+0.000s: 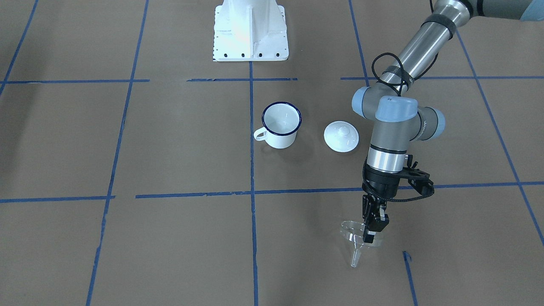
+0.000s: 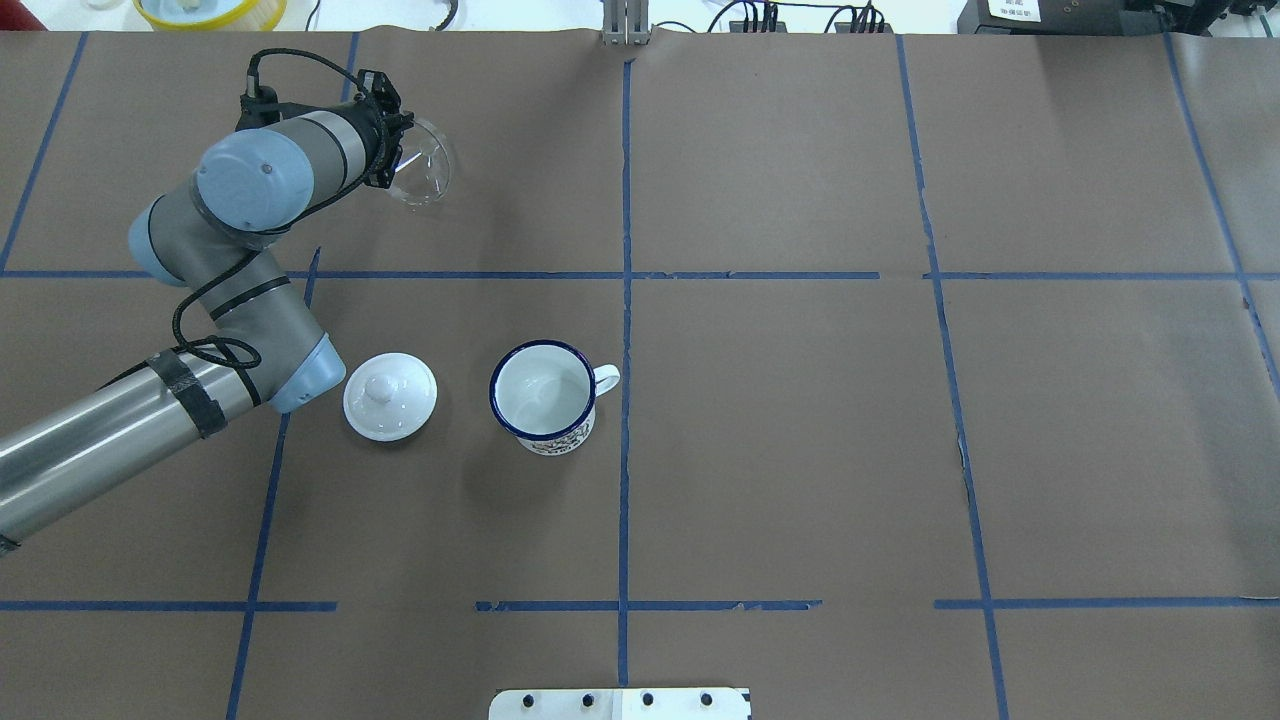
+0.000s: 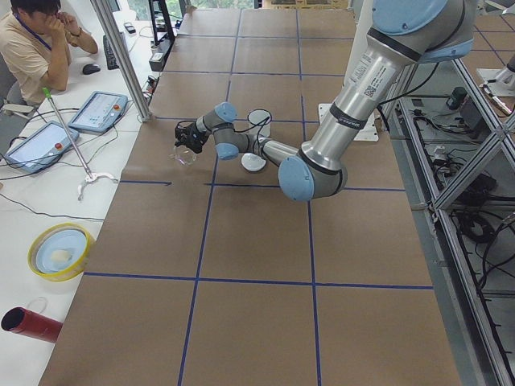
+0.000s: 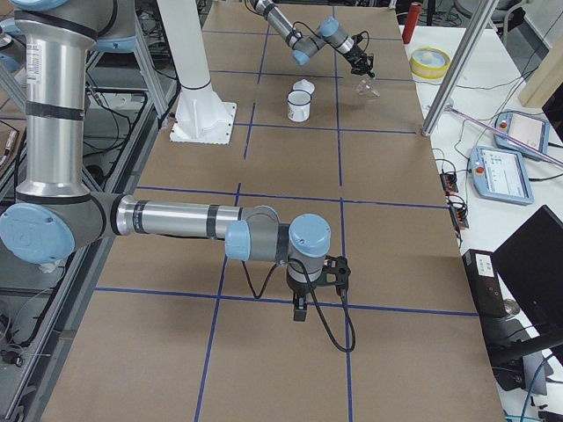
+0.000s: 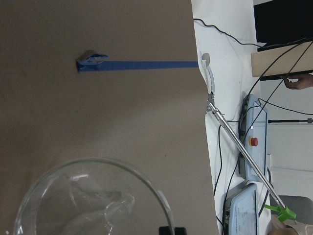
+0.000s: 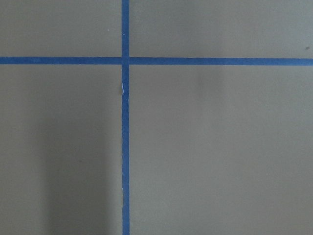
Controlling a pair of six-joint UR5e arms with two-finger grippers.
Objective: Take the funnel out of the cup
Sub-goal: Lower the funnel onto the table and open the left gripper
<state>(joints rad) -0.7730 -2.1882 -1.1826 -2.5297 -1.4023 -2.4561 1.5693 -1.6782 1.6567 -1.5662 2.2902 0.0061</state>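
The clear funnel (image 1: 355, 238) is out of the cup and hangs upright, spout down, low over the brown table, far from the cup on my left side. My left gripper (image 1: 374, 231) is shut on its rim. The overhead view shows the funnel (image 2: 420, 172) beside that gripper (image 2: 392, 150). The left wrist view shows its round bowl (image 5: 93, 200) from above. The white cup (image 1: 280, 125) with a dark blue rim stands upright and empty mid-table (image 2: 542, 395). My right gripper (image 4: 300, 312) shows only in the exterior right view; it is empty, but I cannot tell whether it is open or shut.
A round white domed lid (image 1: 341, 136) with a knob lies on the table between the cup and my left arm. The white robot base (image 1: 250, 32) stands at the robot's side. A metal post (image 3: 121, 60) and an operator's desk flank the far table edge.
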